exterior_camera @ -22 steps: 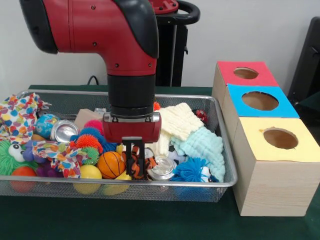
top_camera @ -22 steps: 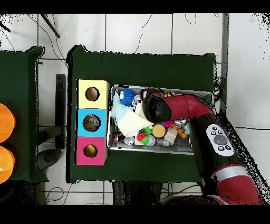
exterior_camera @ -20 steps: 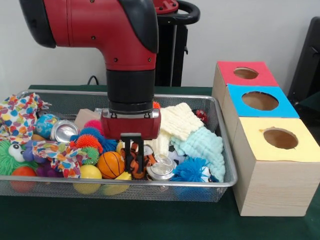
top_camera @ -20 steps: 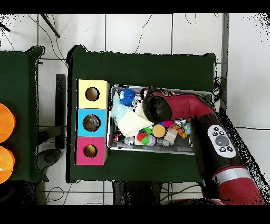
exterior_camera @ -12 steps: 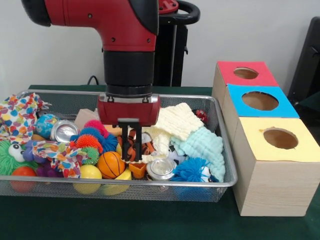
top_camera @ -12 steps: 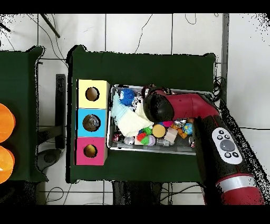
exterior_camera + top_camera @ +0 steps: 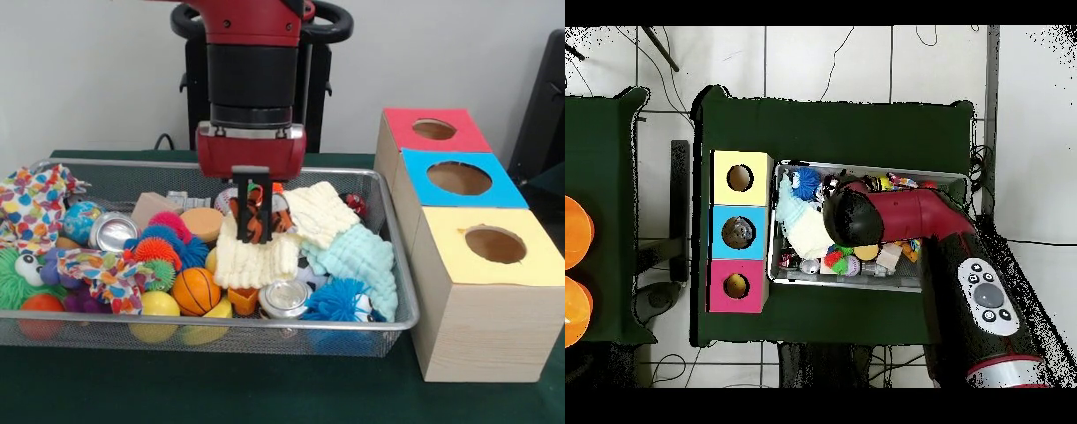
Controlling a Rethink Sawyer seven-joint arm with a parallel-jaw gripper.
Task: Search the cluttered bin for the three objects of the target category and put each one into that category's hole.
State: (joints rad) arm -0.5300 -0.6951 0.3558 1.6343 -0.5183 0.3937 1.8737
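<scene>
Striped toy pinched and lifted over the bin

The gripper (image 7: 257, 215) is clamped on an orange striped toy (image 7: 255, 221) hanging below it, above the wire bin (image 7: 393, 256); the boxes' holes (image 7: 459, 177) lie off to its side, in the front view's right.

I read no text, label, brand name, number or sign in either view. The three box tops beside the bin (image 7: 388, 322) carry plain colour only: red (image 7: 434, 130), blue (image 7: 459, 178) and yellow (image 7: 494, 245). The cans in the bin show bare metal with no print that I can make out. The round buttons on the arm (image 7: 985, 296) in the overhead view are too small for me to read any marking.
</scene>
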